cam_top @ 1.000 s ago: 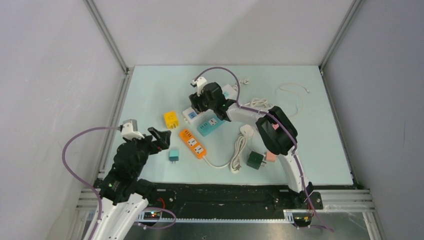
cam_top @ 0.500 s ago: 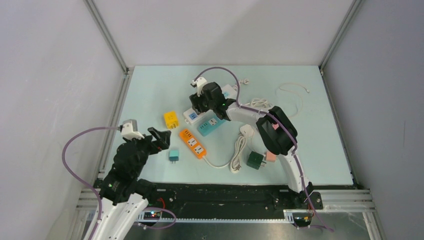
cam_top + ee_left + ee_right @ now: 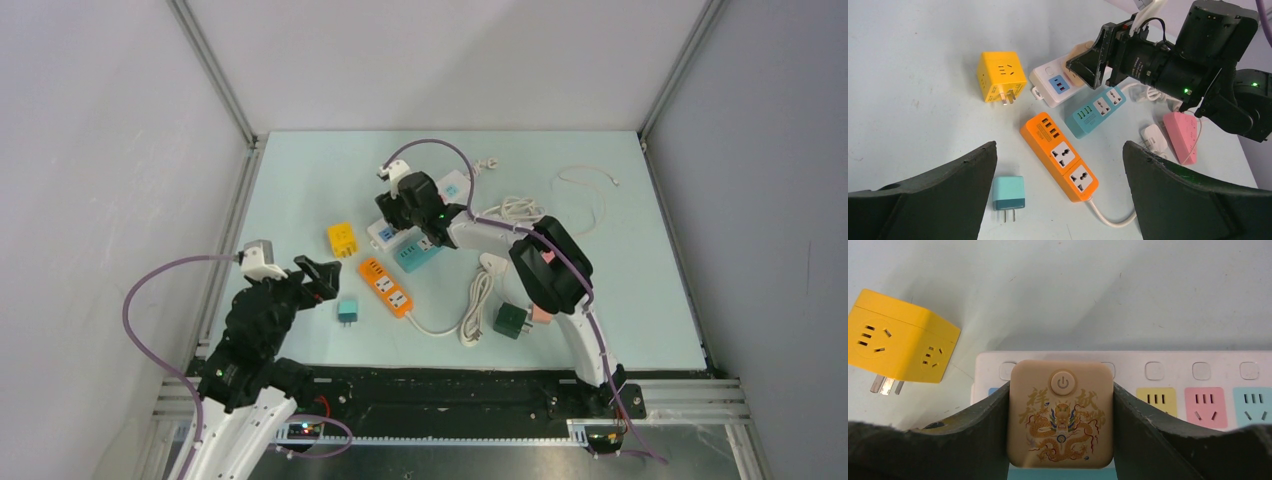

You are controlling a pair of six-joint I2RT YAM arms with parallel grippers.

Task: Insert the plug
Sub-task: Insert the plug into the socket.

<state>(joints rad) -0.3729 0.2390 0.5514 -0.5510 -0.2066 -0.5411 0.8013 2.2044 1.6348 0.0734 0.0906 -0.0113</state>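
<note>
A beige plug with a gold dragon print and a power button sits between the fingers of my right gripper, which is shut on its sides. It hangs just over the left end of the white power strip, whose yellow, pink and blue sockets show to the right. From above, the right gripper is at the table's middle back. My left gripper is open and holds nothing, hovering over the orange power strip and a small teal plug.
A yellow cube adapter lies left of the white strip. A teal power strip lies beside the orange one. A white plug with coiled cable, a dark green adapter and a pink block lie to the right.
My right gripper has shifted slightly left and toward the near side with the beige plug. The left arm has not moved.
</note>
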